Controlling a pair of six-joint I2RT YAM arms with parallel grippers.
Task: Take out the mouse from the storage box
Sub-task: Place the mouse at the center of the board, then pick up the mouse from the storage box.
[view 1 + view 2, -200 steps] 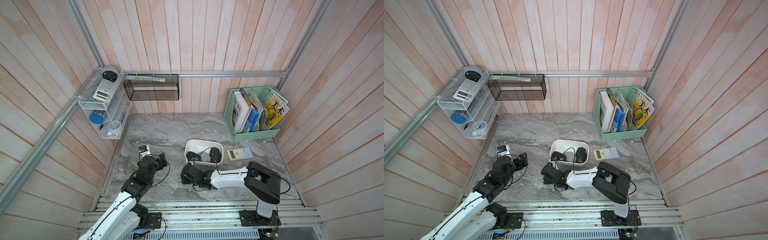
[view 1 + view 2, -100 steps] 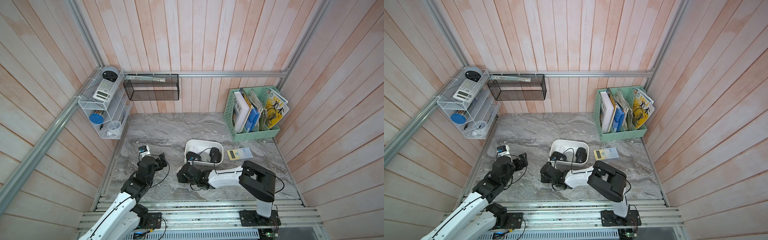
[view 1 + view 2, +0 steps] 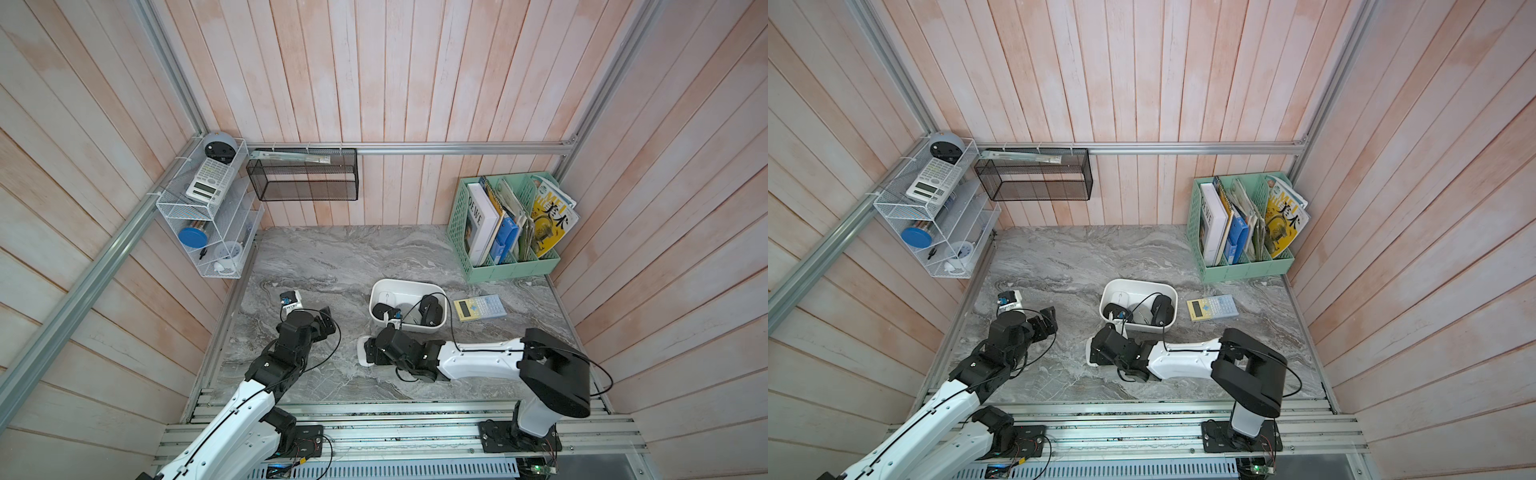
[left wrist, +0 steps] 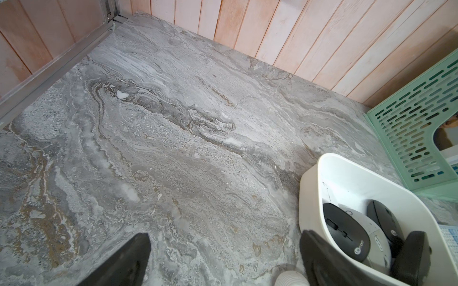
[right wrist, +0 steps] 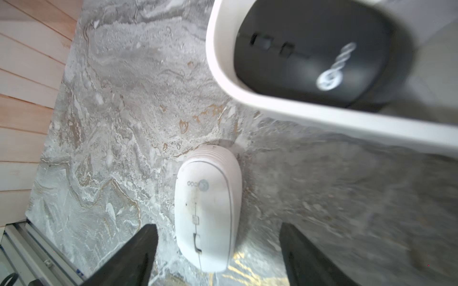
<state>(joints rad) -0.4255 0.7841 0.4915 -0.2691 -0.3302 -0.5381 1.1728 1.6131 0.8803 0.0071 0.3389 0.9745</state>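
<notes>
Against the view of a second ago, the black joint block of the right arm (image 3: 478, 359) is seen shifted a little, while its gripper end is kept over much the same spot of the marble table (image 3: 332, 257); the left arm (image 3: 257, 399) is found unmoved; in both top views a white end of the white mouse (image 5: 205, 188) is now exposed beyond the right gripper (image 5: 216, 226), where only black was seen before.

The right jaws are spread wide, one finger on each side of the white mouse, neither touching it; the mouse is laid flat on the table, outside the storage box (image 3: 405, 283) and just beside its near wall; the left gripper (image 4: 225, 234) is held with jaws fully parted over bare marble, nothing between them, near the box but apart from it.

Counted, largest first: two arms; one mint-green file holder (image 3: 505, 268); one white wire shelf (image 3: 183, 208); one black mesh basket (image 3: 303, 183); one storage box; two calculators, one on the table (image 3: 480, 307) beside the box, one on the shelf (image 3: 210, 180); six mice in all, five of them lying in the box: three black mice (image 3: 430, 311) and two pale mice (image 3: 388, 297).
</notes>
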